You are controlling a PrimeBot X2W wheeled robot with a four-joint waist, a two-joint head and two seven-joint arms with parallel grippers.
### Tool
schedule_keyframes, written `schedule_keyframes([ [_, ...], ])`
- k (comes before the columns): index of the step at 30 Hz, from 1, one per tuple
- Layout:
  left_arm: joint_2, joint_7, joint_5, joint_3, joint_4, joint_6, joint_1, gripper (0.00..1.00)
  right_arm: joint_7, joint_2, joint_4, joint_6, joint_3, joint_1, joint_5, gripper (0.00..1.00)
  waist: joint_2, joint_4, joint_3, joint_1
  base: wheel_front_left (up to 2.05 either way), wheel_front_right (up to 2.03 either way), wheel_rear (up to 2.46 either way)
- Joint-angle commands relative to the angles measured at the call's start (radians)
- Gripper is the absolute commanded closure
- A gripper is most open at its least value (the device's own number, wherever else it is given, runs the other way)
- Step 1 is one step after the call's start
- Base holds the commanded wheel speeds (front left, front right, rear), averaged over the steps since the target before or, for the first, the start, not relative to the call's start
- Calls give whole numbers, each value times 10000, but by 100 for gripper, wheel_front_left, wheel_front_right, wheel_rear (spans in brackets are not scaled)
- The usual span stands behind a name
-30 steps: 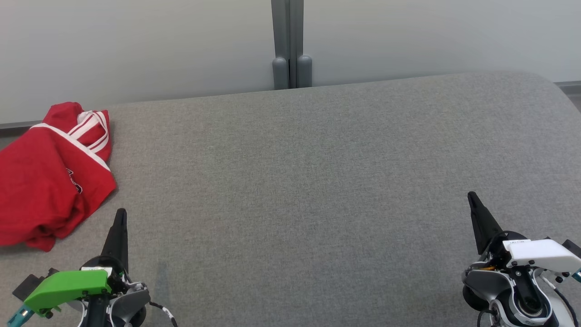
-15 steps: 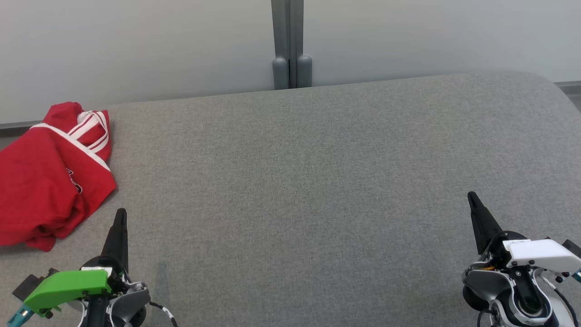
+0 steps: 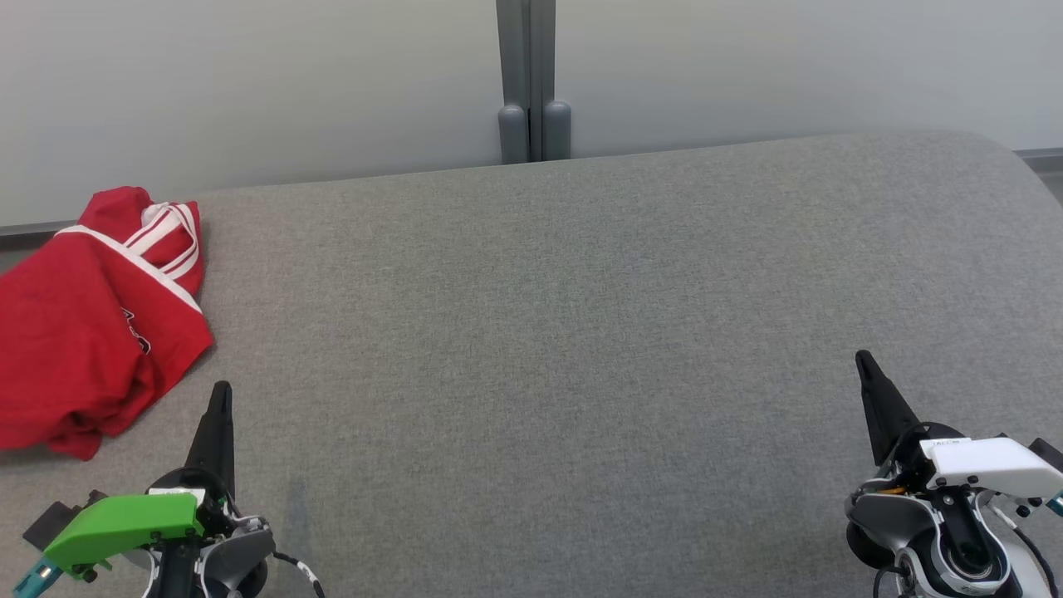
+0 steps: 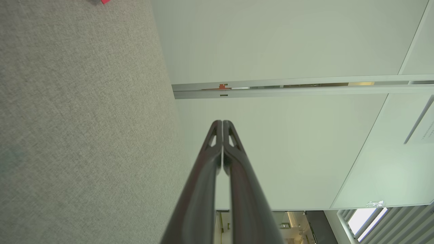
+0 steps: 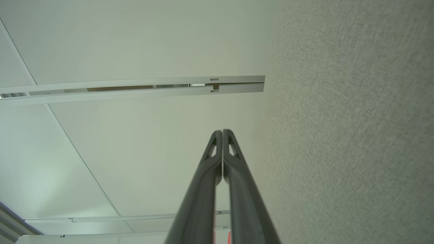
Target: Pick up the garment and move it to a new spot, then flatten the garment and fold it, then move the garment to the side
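Observation:
The garment (image 3: 87,324) is a red shirt with white trim, lying bunched at the far left of the grey padded surface (image 3: 565,349), partly cut off by the head view's left edge. A sliver of the garment (image 4: 105,1) shows at the top edge of the left wrist view. My left gripper (image 3: 220,390) sits at the lower left, just right of and below the garment, not touching it, its fingers pressed together and empty. My right gripper (image 3: 862,359) rests at the lower right, far from the garment, shut and empty. Both wrist views show the left gripper (image 4: 222,122) and the right gripper (image 5: 222,130) with tips closed.
Pale wall panels (image 3: 249,91) rise behind the surface, with a grey post (image 3: 531,83) at the middle of the far edge. The surface's right end curves down well beyond the right gripper. A wide stretch of grey fabric lies between the two arms.

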Motion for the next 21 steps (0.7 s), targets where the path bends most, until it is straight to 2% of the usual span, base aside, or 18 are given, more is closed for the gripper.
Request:
schedule_keyframes([
  [1,57,26,-37,19,-20,-50,-103,100,24,-39,-49,4,-15,-51,68,100,0,0,0,0,0,0,0],
  [21,57,26,-37,19,-19,-50,-104,100,24,-39,-49,4,-15,-51,68,100,0,0,0,0,0,0,0],
])
